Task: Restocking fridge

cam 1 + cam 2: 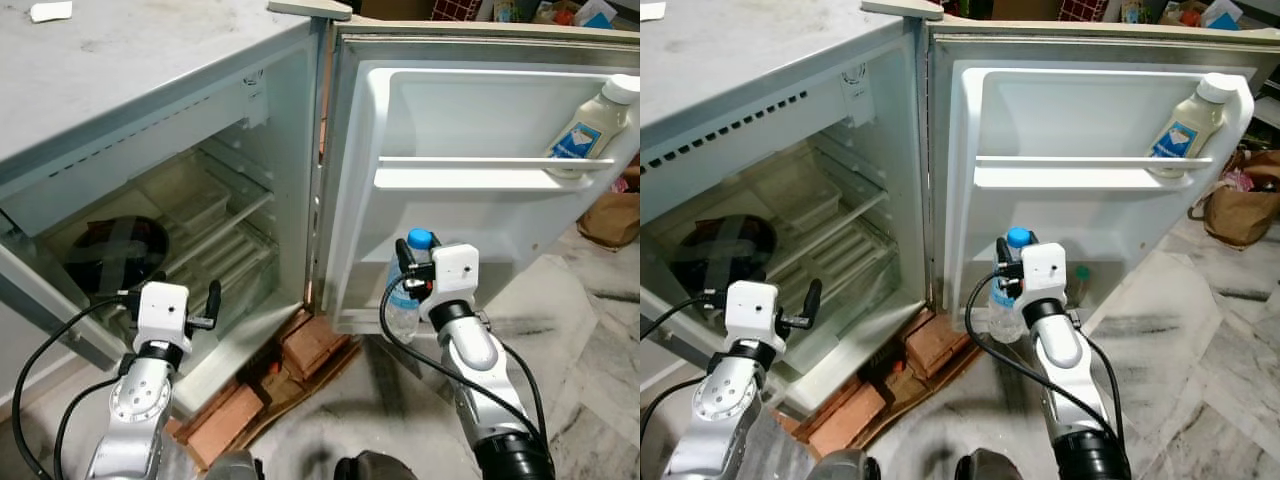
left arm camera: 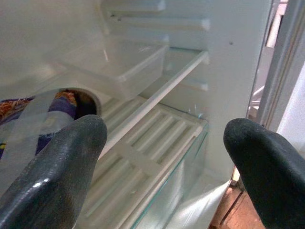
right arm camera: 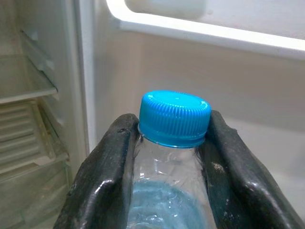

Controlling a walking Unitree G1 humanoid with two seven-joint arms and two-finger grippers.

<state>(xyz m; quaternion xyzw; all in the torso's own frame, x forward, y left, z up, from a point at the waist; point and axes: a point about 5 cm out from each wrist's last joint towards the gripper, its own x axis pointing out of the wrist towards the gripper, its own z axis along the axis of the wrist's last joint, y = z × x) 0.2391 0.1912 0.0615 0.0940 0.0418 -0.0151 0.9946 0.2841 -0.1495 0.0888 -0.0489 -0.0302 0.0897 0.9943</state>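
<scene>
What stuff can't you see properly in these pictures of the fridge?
- Water bottle: the right pincer grips its neck, and the right wrist view's lower edge cuts off its body.
- White bottle on the door shelf: its label is too small to read in the eye views.
- Dark round thing inside the fridge: hazy behind clear plastic, and partly hidden by a finger of the open left pincer.

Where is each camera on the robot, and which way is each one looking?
Left eye view: on the head, looking down at the open fridge and both silver arms.
Right eye view: beside it, same scene, door shelf with a white bottle.
Left wrist view: along the left gripper, fingers apart, into the fridge shelves.
Right wrist view: along the right gripper, clamped on a blue-capped water bottle.
Both eye views share that water bottle.
</scene>
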